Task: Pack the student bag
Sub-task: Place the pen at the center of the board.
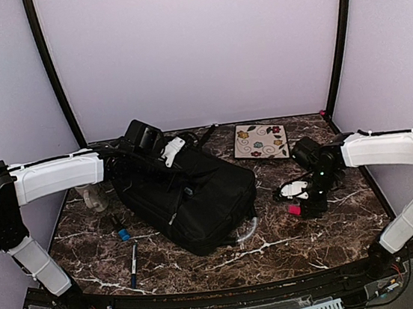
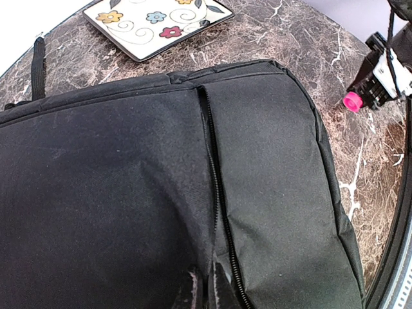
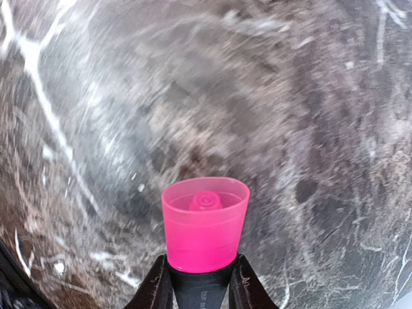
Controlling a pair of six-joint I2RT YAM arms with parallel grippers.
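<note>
Left gripper (image 2: 205, 291): closed tight, tips down on the bag's zip line. I could not tell whether they pinched the pull.
Pen (image 1: 132, 260): lay loose on the table, left of the bag.
Bag (image 1: 188, 190): lay flat and slanted mid-table.
Bag handling: soft, bulky fabric. I judged it would sag and drag from one corner, so better to take the zip pull or a stitched edge.
Tile (image 1: 260, 141): floral, behind the bag's right end, apart from it.
Right gripper (image 3: 199, 283): narrow, clamped on a pink-capped marker (image 3: 205, 222), right of the bag.
</note>
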